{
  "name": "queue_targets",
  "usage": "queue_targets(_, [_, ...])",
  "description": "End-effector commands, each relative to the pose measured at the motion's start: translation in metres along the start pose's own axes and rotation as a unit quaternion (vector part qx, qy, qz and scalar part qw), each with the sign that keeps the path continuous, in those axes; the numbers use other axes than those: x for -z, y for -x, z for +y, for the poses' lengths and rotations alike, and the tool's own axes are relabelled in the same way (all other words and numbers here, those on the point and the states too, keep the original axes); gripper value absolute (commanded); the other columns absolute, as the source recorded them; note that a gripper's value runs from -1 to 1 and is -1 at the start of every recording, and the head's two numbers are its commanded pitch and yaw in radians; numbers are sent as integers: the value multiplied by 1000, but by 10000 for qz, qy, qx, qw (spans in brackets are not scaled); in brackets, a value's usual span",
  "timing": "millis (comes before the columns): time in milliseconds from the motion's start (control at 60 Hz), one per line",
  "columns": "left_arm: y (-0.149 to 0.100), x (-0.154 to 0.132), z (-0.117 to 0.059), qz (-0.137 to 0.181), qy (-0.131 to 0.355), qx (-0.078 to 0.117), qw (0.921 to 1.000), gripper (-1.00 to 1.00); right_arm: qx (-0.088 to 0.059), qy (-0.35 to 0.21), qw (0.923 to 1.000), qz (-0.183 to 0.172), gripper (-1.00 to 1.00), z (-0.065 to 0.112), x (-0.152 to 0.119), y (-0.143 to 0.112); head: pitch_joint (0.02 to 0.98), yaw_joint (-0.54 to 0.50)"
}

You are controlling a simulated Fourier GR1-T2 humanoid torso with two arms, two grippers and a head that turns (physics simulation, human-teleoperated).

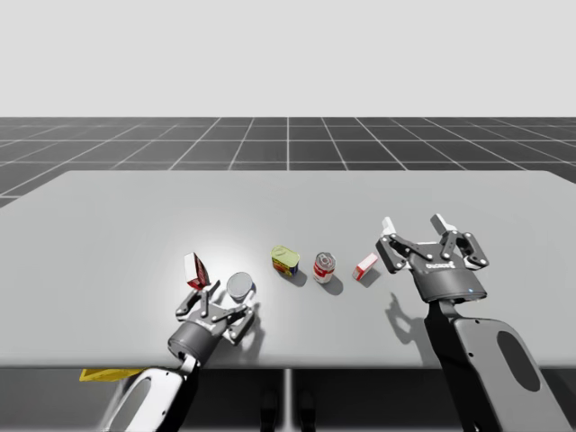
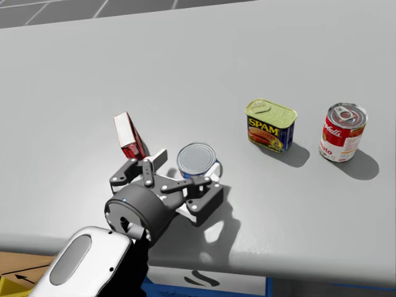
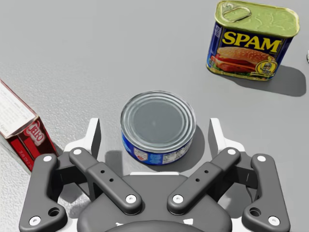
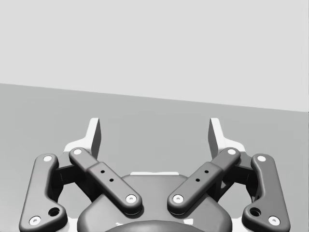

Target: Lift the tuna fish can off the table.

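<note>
Table (image 1: 108, 207): tuna can (image 2: 198, 159) sits flat on it near the front edge, not lifted. Left gripper (image 3: 154, 130) is low, fingers wide on either side of the can with gaps on both sides, so no grip; closing and lifting remain. Right gripper (image 4: 154, 133) is well apart from the can, fingers wide, nothing between. Count: two grippers. Three cans: rectangular yellow-topped can (image 2: 271, 125), red-and-white round can (image 2: 342, 132), the tuna can. Two boxes: red box (image 2: 127, 133), and what looks like a small red-and-white box (image 1: 366, 266).
</note>
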Motion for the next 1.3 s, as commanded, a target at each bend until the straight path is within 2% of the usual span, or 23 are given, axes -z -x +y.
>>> queue_targets(17, [2,14,4,68,-61,-62,9999,-1000,-4,15,10000,-1,-1000,-1,0,0,877,218])
queue_targets(450, [5,29,2,137,-113,4,9998,-1000,-7,39,10000,-7,-1000,-2,0,-1,879,217])
queue_targets(467, [6,29,2,135,-124,13,9998,-587,-3,40,10000,-6,-1000,-3,0,-1,878,217])
queue_targets(483, [7,29,2,132,-131,25,9998,-416,-3,40,10000,-4,-1000,-3,0,-1,878,217])
queue_targets(517, [8,29,1,140,-124,42,9998,400,-5,41,10000,-3,-1000,-3,0,-1,876,218])
queue_targets(533, [8,29,1,148,-115,52,9998,400,-5,42,10000,-5,-1000,-3,0,-1,875,218])
queue_targets(550, [9,28,0,159,-97,58,9998,976,-4,42,10000,-6,-1000,-3,0,-1,870,219])
queue_targets(767, [13,28,-2,219,-29,154,9996,1000,-2,48,10000,-4,-1000,-4,0,0,809,228])
queue_targets(1100, [17,28,-4,276,44,247,9993,1000,-1,55,10000,0,-1000,-5,1,0,519,250])
queue_targets(1300, [17,28,-7,282,75,283,9992,1000,3,58,10000,4,-1000,-6,1,0,453,253])
